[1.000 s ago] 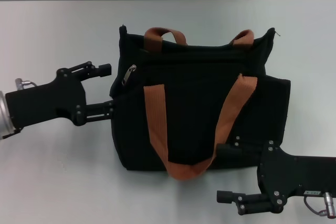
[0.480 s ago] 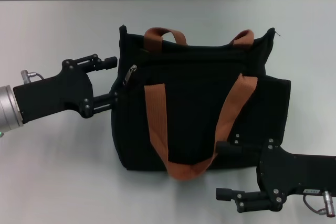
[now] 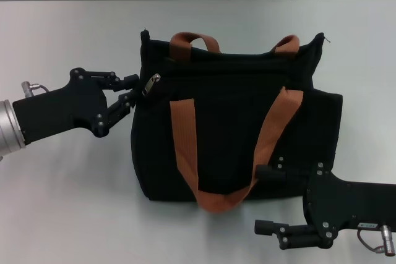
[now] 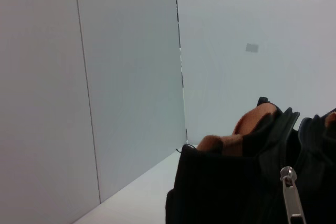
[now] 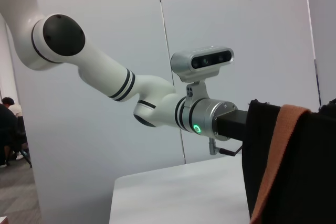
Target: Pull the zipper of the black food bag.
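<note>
The left gripper (image 3: 131,89) has its jaws about half open and closing just beside the zipper (image 3: 151,84) on the bag (image 3: 235,122), not gripping it; the right gripper (image 3: 265,199) has its jaws wide open, empty.

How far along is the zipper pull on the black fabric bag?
Done: the left gripper has reached the black fabric food bag, its fingers open beside the small silver zipper tab. In hand: closing on that tab. Left: the pull itself; the tab sits at the zip line's left end. The right gripper waits, open, at the bag's near edge.
</note>
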### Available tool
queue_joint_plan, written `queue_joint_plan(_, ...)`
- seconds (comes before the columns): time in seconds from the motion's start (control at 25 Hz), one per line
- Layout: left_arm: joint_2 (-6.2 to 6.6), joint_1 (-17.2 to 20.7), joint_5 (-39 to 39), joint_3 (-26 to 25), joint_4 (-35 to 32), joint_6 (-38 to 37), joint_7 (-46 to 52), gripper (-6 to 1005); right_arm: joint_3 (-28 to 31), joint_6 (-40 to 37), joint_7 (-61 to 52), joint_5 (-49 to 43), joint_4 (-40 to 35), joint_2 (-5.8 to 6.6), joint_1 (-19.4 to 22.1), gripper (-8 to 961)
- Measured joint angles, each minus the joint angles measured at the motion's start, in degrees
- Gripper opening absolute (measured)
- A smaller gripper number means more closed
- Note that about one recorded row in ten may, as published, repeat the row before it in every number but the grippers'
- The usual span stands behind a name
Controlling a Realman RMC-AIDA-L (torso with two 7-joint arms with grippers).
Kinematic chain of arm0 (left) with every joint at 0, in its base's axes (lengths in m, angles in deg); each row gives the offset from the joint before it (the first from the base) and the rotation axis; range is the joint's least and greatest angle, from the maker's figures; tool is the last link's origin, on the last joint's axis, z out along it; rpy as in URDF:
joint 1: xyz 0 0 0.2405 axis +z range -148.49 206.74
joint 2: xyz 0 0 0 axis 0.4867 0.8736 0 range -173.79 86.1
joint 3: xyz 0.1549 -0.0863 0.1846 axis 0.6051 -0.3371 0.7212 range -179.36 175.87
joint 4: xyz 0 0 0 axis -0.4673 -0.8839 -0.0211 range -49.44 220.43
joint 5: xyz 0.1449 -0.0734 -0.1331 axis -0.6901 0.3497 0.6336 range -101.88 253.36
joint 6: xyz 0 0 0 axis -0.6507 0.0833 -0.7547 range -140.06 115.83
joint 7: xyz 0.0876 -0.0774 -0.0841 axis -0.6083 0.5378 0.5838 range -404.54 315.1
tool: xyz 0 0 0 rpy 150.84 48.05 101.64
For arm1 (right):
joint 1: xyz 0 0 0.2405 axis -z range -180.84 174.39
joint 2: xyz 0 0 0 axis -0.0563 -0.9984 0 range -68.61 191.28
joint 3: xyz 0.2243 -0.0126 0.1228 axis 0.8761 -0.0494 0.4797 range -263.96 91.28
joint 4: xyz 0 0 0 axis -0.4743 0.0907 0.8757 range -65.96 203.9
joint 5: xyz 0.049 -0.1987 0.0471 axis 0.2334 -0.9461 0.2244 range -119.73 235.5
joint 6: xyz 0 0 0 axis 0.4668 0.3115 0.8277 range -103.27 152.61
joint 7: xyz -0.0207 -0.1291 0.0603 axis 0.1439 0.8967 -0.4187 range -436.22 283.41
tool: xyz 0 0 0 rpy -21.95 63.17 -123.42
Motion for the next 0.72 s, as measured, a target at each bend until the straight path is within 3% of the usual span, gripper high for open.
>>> queue_joint_plan(0.16, 0.00, -0.1, 0.4, -0.1, -0.1, -1.0, 0.0, 332, 0.0, 0.0, 0.1, 0.0, 0.0, -0.03, 0.1, 820)
queue_joint_plan(0.36, 0.33, 0.0, 0.4, -1.0, -0.4, -3.8, 0.3, 29, 0.0, 0.0, 0.1, 0.1, 0.1, -0.03, 0.1, 819)
queue_joint_plan(0.72, 0.11, 1.1, 0.5, -3.4, -0.8, -6.8, 0.2, 18, 0.0, -3.8, -4.8, 4.6, 2.0, 0.24, -0.3, 819)
